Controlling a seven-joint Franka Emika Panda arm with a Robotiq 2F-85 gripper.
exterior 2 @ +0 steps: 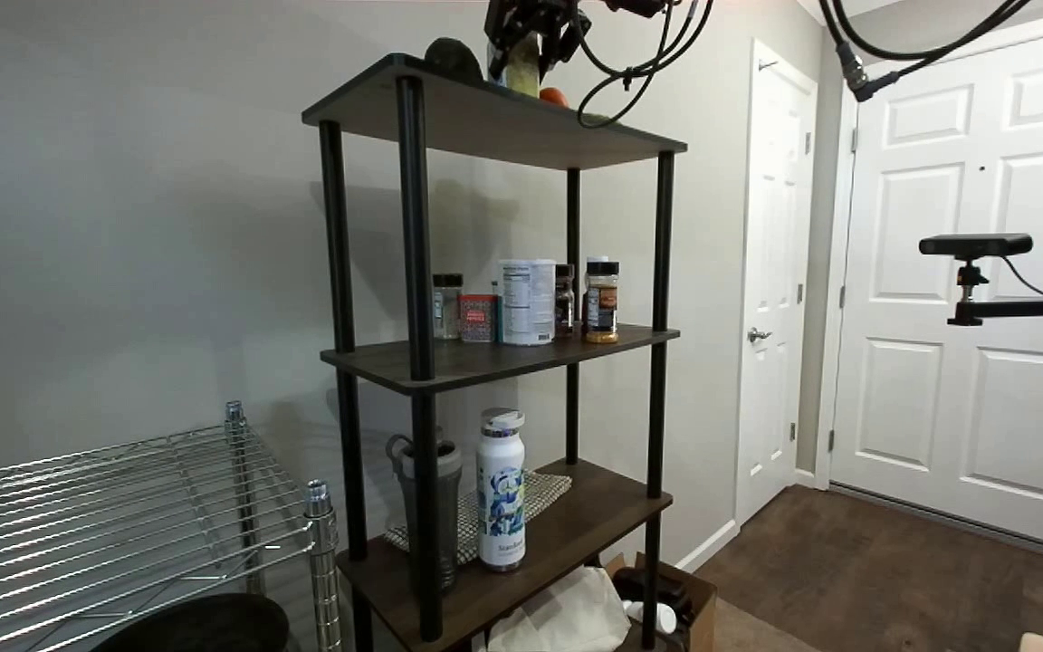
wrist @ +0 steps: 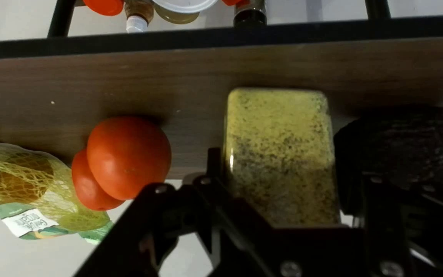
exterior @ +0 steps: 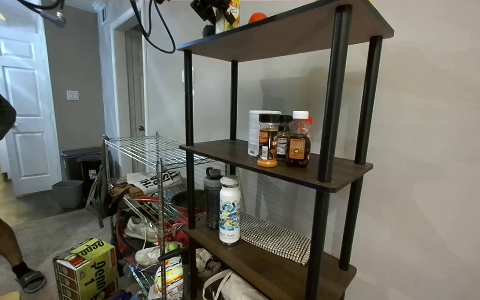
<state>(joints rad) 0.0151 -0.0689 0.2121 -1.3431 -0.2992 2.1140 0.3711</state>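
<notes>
My gripper (wrist: 281,173) has its two black fingers against opposite sides of a yellow, dark-speckled container (wrist: 279,130) with rounded corners. Any gap at the dark finger pads is too small to make out. The container stands at the top shelf (wrist: 160,77); whether its base touches the board cannot be told. In both exterior views the gripper (exterior: 220,18) (exterior 2: 526,54) is at the top edge, around the container (exterior: 234,10) (exterior 2: 522,72). Two red tomatoes (wrist: 129,157) lie on one side of it. A dark avocado (wrist: 406,146) lies close on the other side, beside a finger.
A yellow net bag (wrist: 17,173) lies past the tomatoes. The middle shelf (exterior: 227,152) holds several spice jars, a honey bottle (exterior: 298,146) and a white canister (exterior 2: 528,303). A white bottle (exterior: 229,210) and a grey bottle (exterior: 212,198) stand below. A wire rack (exterior 2: 123,507) stands beside the shelf.
</notes>
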